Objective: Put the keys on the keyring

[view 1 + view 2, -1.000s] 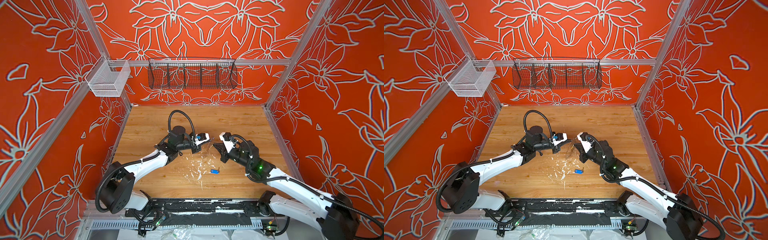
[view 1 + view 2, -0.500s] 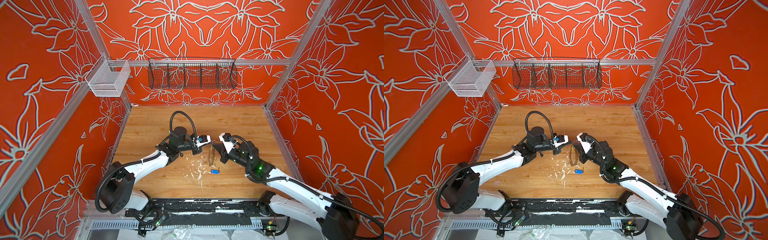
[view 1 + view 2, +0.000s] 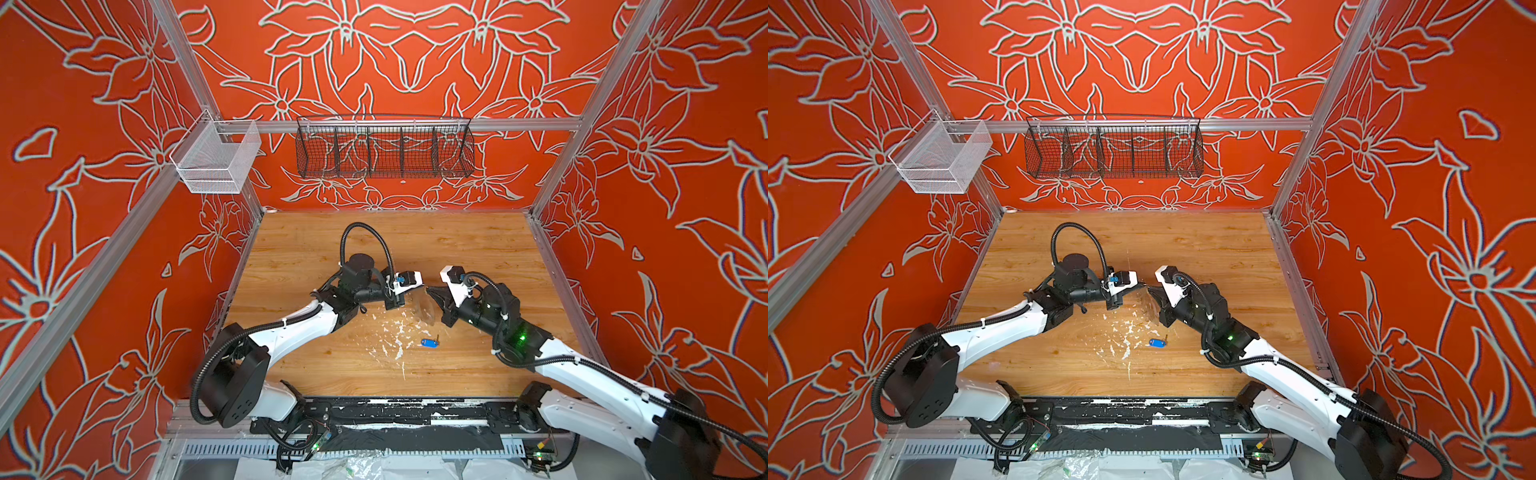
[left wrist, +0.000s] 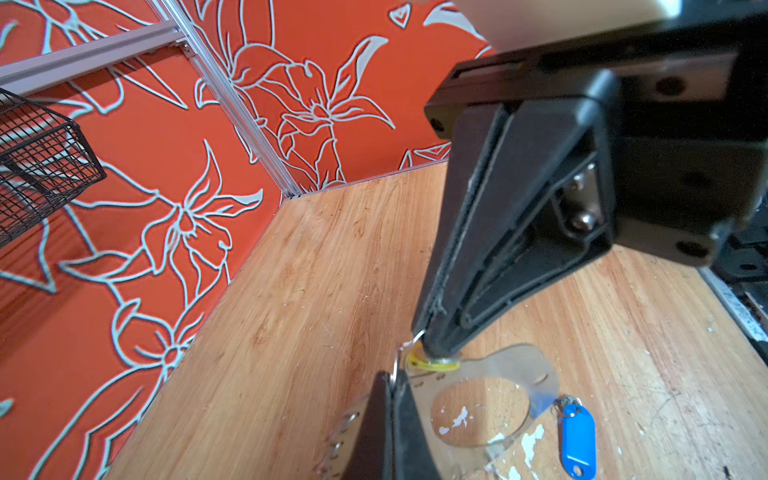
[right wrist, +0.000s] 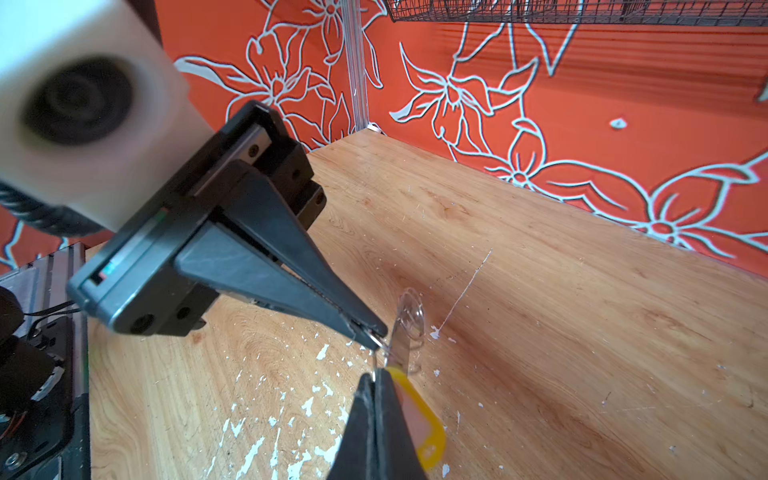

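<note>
A translucent grey keyring (image 4: 513, 365) with a large central hole hangs just above the table between both gripper tips, and shows faintly in both top views (image 3: 428, 309) (image 3: 1149, 309). My left gripper (image 4: 392, 377) (image 3: 419, 286) is shut on a wire loop at the keyring's edge. My right gripper (image 5: 376, 376) (image 4: 434, 351) (image 3: 430, 291) is shut on the ring of the key with the yellow tag (image 5: 430, 436) (image 4: 432, 365), right against the same edge. The key with the blue tag (image 3: 429, 342) (image 3: 1158, 342) (image 4: 577, 436) lies loose on the wood in front of the right gripper.
The wooden table (image 3: 457, 249) has white paint flecks (image 3: 395, 336) under and in front of the grippers. A black wire basket (image 3: 384, 151) hangs on the back wall and a white mesh basket (image 3: 216, 160) on the left rail. Orange walls close in three sides.
The keyring shows more upright between the two tips than a second ago. Both grippers stay shut and have shifted only slightly.
</note>
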Robot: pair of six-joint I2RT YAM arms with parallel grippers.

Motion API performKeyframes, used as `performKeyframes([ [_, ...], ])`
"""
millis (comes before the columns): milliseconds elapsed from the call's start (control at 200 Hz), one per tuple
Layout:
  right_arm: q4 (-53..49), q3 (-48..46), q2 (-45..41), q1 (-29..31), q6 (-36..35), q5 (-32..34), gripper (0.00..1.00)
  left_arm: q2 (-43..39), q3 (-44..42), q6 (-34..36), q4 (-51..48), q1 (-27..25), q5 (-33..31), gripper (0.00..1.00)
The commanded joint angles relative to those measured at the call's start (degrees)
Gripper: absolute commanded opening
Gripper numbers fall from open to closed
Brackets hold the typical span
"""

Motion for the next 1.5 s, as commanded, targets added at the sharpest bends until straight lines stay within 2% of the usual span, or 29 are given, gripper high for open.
performKeyframes([
  [0,1.4,-0.8,-0.4,0.5,0.2,2.2,0.00,-0.9,0.7,1.6,1.1,-0.5,0.7,0.00],
  [596,2.1,-1.8,-1.0,0.5,0.5,4.7,0.00,-0.9,0.5,1.8,1.6,-1.0,1.0,0.00],
  [1201,2.6,-3.2,-2.4,0.5,0.5,5.7,0.00,1.2,4.1,-4.0,0.1,0.1,-0.7,0.00],
  [1281,3.5,-3.7,-2.5,0.4,0.5,5.9,0.21,1.2,4.2,-4.3,0.0,0.3,-0.7,0.00],
  [1336,3.7,-3.8,-2.6,0.4,0.4,5.8,0.30,1.1,4.2,-4.4,0.1,0.3,-0.7,0.00],
  [1411,4.0,-3.9,-2.8,0.5,0.0,5.2,0.34,1.1,4.5,-4.8,-0.3,0.3,-0.5,0.00],
  [1491,4.1,-4.1,-2.5,0.5,-0.7,3.3,0.33,1.2,5.1,-5.3,-1.3,0.4,-0.6,0.00],
])
